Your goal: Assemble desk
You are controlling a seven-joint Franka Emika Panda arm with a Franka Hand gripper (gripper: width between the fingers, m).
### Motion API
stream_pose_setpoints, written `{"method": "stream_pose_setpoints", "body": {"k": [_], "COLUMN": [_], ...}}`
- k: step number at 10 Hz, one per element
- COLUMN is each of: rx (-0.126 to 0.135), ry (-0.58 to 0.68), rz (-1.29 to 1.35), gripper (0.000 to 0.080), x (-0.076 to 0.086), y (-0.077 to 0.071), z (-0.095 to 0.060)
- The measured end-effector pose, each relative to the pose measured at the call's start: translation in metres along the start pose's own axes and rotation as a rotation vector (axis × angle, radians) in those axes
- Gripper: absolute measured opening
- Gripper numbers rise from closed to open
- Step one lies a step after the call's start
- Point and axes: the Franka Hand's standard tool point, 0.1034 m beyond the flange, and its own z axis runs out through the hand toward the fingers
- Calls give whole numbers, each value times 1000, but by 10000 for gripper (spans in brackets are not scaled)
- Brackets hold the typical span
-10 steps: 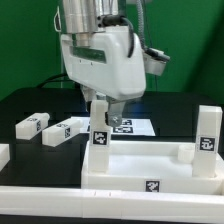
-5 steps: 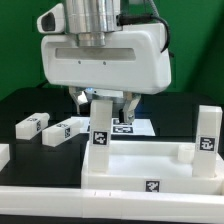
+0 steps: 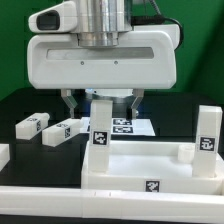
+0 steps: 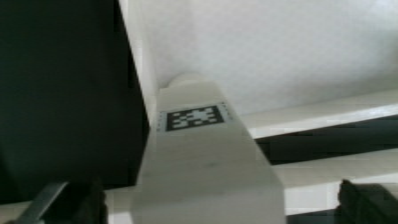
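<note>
Gripper (image 3: 101, 101): since earlier, I see it turned square above the upright leg (image 3: 100, 130).
Fingers (image 3: 70, 101): wide, empty.
Leg: off-centre closing may tip it.

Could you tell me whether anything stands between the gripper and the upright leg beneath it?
Nothing visible does. The gripper is open directly above the upright leg, and in the wrist view that leg runs between the two fingers with no other part in the gap.
</note>
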Motion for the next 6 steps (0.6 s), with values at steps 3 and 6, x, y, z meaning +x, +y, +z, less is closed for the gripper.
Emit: {"method": "stream_pose_setpoints", "body": {"k": [3, 6], "rx": [-13, -14], "ry": [-4, -3], "rz": [-101, -98], "gripper": [635, 290], "x": [0, 0], "y": [2, 4], "z": [1, 0]}}
